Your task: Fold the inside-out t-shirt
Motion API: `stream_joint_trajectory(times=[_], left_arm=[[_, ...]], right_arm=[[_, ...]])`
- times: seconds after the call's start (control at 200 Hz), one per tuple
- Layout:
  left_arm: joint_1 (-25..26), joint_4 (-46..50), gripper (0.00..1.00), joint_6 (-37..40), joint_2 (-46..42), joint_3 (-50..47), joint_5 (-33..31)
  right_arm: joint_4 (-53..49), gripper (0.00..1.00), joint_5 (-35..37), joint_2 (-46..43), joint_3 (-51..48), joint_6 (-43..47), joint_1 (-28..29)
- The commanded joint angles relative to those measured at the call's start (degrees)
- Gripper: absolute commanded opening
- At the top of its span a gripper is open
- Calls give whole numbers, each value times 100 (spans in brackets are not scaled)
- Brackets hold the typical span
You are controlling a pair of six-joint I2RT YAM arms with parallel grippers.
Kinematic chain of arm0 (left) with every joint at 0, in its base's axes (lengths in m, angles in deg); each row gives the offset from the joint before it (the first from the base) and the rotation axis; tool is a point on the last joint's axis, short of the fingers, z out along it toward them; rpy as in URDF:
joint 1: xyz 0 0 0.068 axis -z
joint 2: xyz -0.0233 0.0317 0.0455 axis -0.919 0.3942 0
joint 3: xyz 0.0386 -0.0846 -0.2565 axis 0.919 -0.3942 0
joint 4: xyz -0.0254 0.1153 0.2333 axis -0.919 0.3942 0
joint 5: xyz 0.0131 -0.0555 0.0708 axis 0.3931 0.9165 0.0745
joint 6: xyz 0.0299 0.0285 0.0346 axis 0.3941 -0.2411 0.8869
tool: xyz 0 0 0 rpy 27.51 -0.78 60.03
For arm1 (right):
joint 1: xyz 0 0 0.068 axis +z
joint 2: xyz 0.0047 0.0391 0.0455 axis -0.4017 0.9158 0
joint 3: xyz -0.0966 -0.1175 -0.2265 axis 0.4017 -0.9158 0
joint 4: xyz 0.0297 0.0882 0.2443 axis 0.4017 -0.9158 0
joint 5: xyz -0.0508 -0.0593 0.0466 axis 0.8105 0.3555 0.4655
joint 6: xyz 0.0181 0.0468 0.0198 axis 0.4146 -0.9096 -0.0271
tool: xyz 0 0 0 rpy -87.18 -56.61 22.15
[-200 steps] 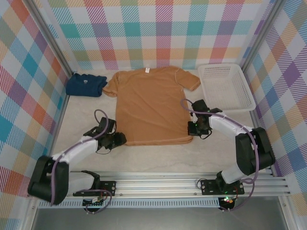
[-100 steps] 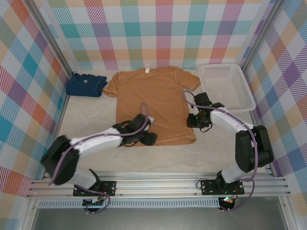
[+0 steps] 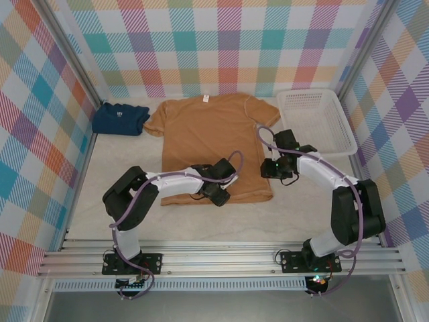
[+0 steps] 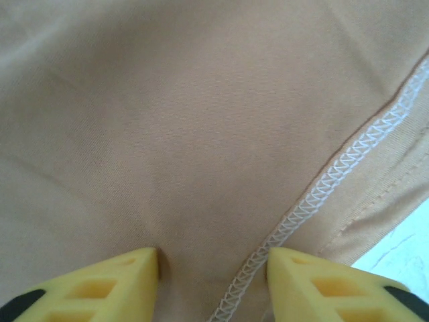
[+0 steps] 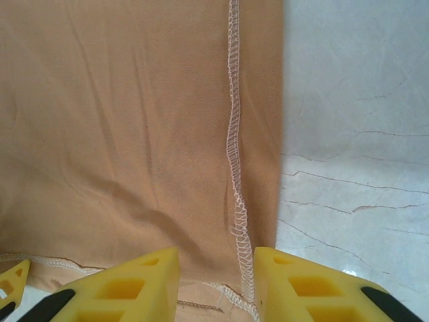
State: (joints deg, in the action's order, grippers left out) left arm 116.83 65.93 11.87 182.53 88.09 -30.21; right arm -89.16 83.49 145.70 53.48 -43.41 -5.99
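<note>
Fingers of the left gripper [image 3: 220, 196] sat low over the bottom hem of the inside-out t-shirt [image 3: 208, 137] in the top external view. The right gripper [image 3: 271, 169] was at the shirt's right side edge; jaw gaps were too small to read here. Shirt lay flat, spread mid-table [image 3: 114, 201], collar away from the arms. Navy folded shirt [image 3: 120, 119] was beside its left sleeve and a white basket [image 3: 315, 121] off to the right.

Left wrist: yellow fingers [image 4: 120, 285] part-way apart, nothing pinched, flat fabric between them, white overlock hem seam [image 4: 335, 178] running diagonally just inside the edge.

Right wrist: fingers [image 5: 131, 285] likewise partly spread and empty, straddling the side seam [image 5: 233, 134] close to the bare table.

Handling guess: light, limp knit, will drape and wrinkle, likely drag on the surface. Best pinched at the hem corners or the stitched seams, where the cloth is doubled, taking both layers together.
</note>
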Motion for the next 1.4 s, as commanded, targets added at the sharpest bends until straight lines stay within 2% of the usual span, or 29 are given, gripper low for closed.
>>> stream_joint_trajectory(times=[0.0,0.12,0.345,0.52,0.65,0.715,1.145,1.27,1.395], left_arm=[[-74,380,43,76,197,74,109],[-138,451,38,42,207,92,166],[-361,383,37,-135,-46,35,481],[-407,447,48,-170,-256,-61,610],[-401,509,49,-249,-332,-185,588],[-404,539,45,-277,-299,-221,630],[-407,461,7,-357,-230,-205,852],[-418,383,6,-427,-446,-254,892],[-519,329,10,-519,-716,-307,1018]], right_arm=[[39,35,-183,-116,-59,64,-19],[48,35,-208,-135,-88,55,-14],[13,35,-253,-196,-105,50,-8],[-16,35,-306,-231,-122,59,-14],[5,35,-346,-241,-149,64,-9],[13,35,-359,-215,-149,77,-3],[-32,34,-439,-268,-141,85,-7],[-78,34,-471,-396,-166,106,-3],[36,34,-707,-596,-306,138,35]])
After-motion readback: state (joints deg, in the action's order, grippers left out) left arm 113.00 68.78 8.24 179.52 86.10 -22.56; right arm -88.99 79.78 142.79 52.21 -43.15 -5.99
